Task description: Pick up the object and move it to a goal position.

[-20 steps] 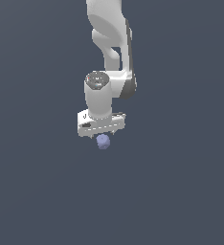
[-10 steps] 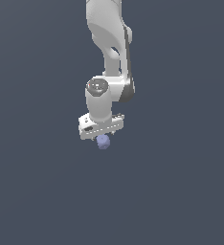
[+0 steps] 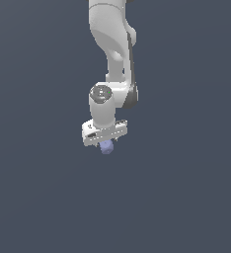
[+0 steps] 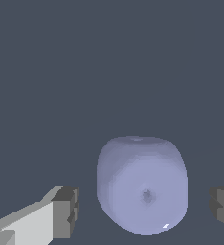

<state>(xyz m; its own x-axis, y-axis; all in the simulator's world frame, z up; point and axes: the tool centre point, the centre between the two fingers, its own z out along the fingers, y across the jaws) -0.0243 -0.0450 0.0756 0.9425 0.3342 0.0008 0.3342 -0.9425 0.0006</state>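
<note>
Object, a lavender lump, sat between the spread pincer pads, untouched; the arm had shifted slightly, so grasping remained ahead.

The exterior view is looking from a distance at the lower part of the arm. The wrist view is looking out from very near, past the jaws. Both are taking in the periwinkle lump.

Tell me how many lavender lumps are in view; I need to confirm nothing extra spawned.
1. The lavender lump sits between the fingers of the open tool, not touching either; the exterior view shows it directly under the tool. No other is visible.
</note>
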